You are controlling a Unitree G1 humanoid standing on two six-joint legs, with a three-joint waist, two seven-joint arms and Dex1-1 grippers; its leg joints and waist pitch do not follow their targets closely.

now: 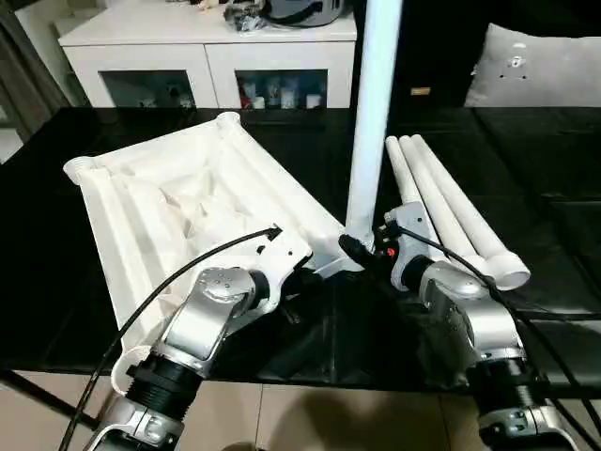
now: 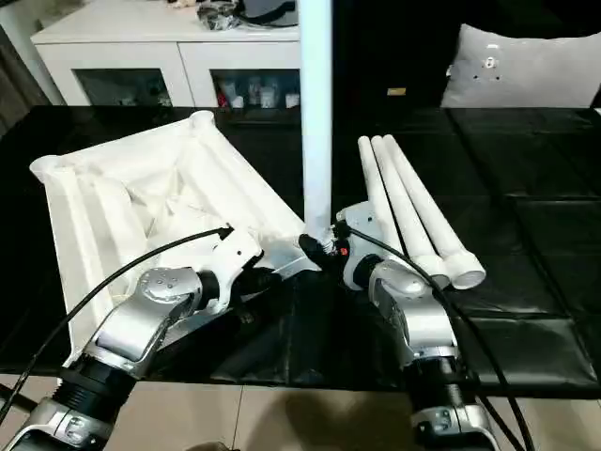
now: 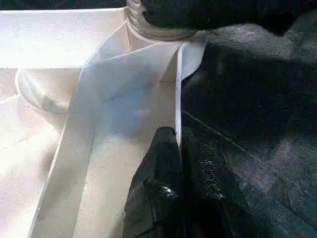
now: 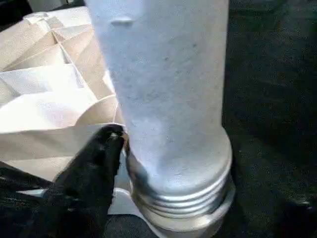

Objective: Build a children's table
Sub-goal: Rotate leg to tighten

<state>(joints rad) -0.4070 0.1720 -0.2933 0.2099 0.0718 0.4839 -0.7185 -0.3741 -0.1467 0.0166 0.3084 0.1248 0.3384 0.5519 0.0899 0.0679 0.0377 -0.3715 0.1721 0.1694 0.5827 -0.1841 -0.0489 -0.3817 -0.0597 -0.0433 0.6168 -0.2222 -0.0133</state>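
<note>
Cabinet (image 1: 207,56) behind upturned tabletop (image 1: 178,202)

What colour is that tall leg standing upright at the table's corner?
White; the upright leg shows best in the right eye view.

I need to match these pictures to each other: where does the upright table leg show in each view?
Left eye: upright leg, centre, top edge down to the tabletop corner.
Right eye: centre.
Left wrist: its threaded base at the top.
Right wrist: fills the middle.
Shared landmark: that corner socket.
</note>
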